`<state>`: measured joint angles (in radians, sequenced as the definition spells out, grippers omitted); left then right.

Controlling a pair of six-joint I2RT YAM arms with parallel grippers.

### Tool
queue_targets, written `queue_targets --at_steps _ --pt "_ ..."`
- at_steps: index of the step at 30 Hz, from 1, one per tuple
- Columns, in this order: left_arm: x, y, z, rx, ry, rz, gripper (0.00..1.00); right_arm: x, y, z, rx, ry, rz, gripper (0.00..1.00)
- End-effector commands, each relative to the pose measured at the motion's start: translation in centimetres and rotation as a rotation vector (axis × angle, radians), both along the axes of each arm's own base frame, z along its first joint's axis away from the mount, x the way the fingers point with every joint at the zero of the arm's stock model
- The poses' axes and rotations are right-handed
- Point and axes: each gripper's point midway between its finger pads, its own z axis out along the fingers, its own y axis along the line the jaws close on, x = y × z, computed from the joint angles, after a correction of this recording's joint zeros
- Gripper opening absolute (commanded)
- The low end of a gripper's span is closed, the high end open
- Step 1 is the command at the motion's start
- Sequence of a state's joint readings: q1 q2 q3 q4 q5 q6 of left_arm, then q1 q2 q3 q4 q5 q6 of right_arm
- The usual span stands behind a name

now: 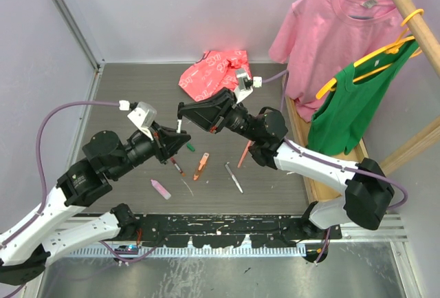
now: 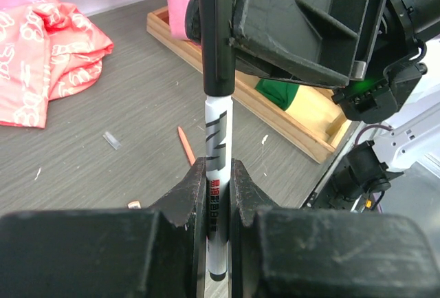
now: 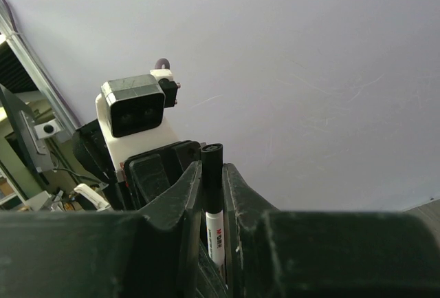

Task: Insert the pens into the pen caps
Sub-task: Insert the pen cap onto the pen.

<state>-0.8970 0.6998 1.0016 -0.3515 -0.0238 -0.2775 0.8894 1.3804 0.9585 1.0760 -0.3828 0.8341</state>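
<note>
A white marker (image 2: 217, 148) stands clamped between the fingers of my left gripper (image 2: 218, 168), held by its lower barrel. A black pen cap (image 2: 216, 29) sits over its upper end, and my right gripper (image 3: 213, 168) is shut on that cap (image 3: 212, 177). The white barrel (image 3: 216, 239) shows just below the cap. In the top view the two grippers (image 1: 175, 137) (image 1: 184, 113) meet above the table's middle, with the marker (image 1: 179, 126) between them. On the table lie a green cap (image 1: 190, 147), a dark red pen (image 1: 177, 167), an orange pen (image 1: 201, 166), a salmon pen (image 1: 244, 153), a second marker (image 1: 234, 177) and a pink highlighter (image 1: 160, 188).
A red patterned cloth (image 1: 214, 72) lies at the back of the table. A wooden frame (image 1: 302, 146) runs along the right side, with a pink shirt (image 1: 323, 29) and a green shirt (image 1: 357, 102) hanging over it. A small clear scrap (image 2: 111, 140) lies near the cloth.
</note>
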Motion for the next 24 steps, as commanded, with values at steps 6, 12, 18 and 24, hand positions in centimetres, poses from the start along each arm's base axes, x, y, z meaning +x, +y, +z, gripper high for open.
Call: queue_targets --at_steps 6,12,18,24 --pt "1.5 1.1 8.3 -0.109 -0.213 0.084 0.00 -2.9 0.8 -0.9 -0.097 -0.051 0.048 0.07" --pt "1.5 0.6 8.2 -0.085 -0.218 0.064 0.00 -2.8 0.3 0.5 -0.091 -0.077 0.014 0.21" --pt "1.0 0.0 7.6 -0.092 -0.197 0.026 0.00 -2.9 -0.2 2.2 -0.089 -0.111 -0.017 0.35" --pt "0.8 0.0 7.7 -0.101 -0.194 0.018 0.00 -3.0 -1.7 2.7 -0.078 -0.124 -0.071 0.49"
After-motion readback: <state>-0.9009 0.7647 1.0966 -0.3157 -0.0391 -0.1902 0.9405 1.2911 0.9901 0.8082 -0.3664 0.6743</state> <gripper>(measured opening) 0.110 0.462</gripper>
